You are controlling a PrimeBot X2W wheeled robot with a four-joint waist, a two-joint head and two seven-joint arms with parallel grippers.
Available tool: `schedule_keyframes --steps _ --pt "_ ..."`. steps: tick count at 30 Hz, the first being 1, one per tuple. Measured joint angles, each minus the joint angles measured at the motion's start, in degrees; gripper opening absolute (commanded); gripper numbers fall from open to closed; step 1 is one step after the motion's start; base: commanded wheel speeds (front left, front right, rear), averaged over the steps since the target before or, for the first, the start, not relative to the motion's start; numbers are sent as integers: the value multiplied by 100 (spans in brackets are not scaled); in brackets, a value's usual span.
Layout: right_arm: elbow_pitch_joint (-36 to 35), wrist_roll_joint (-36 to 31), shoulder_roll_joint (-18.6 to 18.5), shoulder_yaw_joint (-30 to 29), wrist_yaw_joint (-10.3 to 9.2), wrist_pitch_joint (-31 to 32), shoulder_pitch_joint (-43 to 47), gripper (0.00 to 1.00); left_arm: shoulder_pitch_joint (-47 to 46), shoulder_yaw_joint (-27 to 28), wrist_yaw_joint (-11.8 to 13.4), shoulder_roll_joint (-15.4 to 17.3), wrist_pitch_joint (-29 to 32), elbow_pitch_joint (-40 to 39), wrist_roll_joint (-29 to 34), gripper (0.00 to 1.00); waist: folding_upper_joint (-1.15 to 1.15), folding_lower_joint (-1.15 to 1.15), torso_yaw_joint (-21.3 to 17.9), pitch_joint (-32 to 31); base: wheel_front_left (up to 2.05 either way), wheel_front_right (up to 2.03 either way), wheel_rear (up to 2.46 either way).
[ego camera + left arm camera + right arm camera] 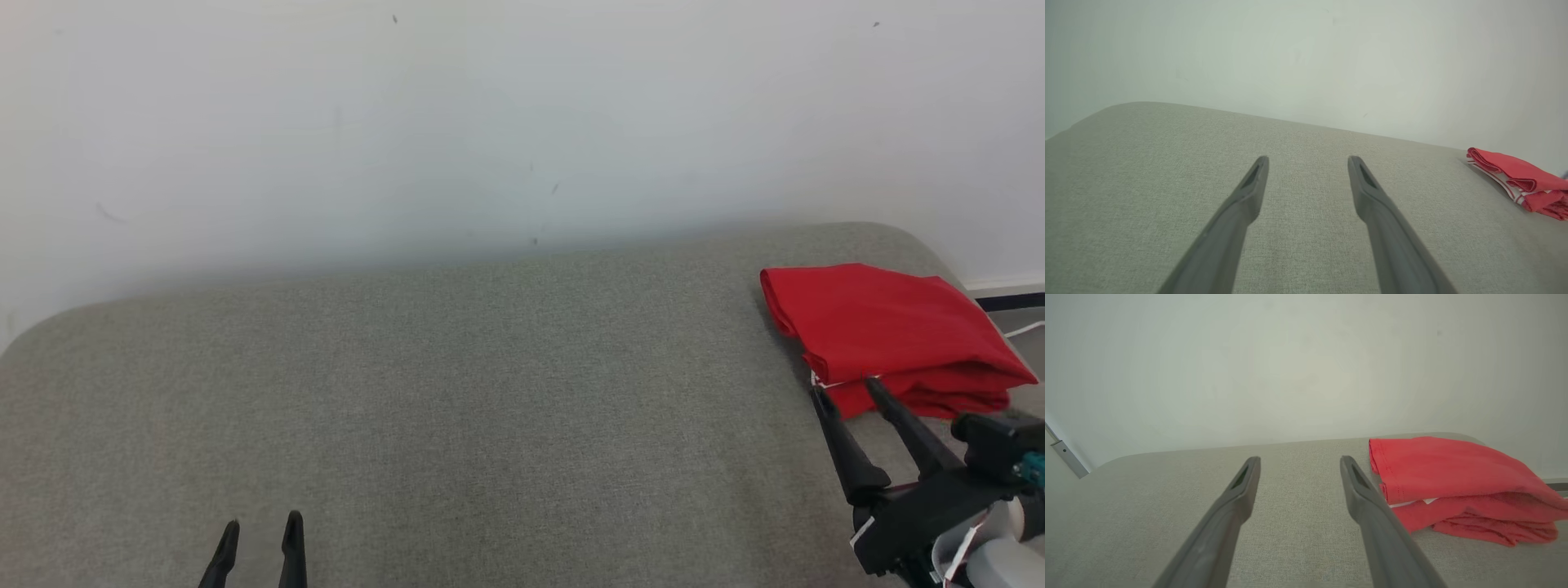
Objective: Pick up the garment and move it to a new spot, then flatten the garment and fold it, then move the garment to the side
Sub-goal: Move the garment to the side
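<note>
A plain white wall (490, 122), faintly scuffed, backs a grey woven cushion (449, 392), possibly a mattress, with rounded far corners; a pale baseboard (1006, 285) shows beyond its right edge.

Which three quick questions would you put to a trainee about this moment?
1. True or false: the red garment lies spread flat in the middle of the grey cushion.
2. The right gripper is: A) shut on the garment; B) open, holding nothing; C) lifting the garment off the cushion.
3. Which is nearer the garment: the left gripper or the right?

Key: 1 false, it lies folded at the cushion's right end; 2 B; 3 right.
</note>
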Motion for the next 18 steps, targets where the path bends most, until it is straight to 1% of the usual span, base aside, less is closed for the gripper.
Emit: schedule_keyframes --steps 4,7,12,18 --pt "-140 -70 -10 -242 -7 -7 405 100 -9 3 0 -3 1 -2 1 100 0 0 -47 37 0 0 0" --pt "-279 -279 9 -310 -8 -8 603 100 -8 43 0 -4 1 3 1 100 0 0 -60 50 0 0 0" --pt "-136 -523 327 -818 -8 -10 1009 100 -1 141 1 2 3 31 10 100 0 0 -100 31 0 0 0" --pt "-121 -903 675 -1263 -8 -10 1345 100 126 198 3 10 55 132 80 100 0 0 -135 3 0 0 0"
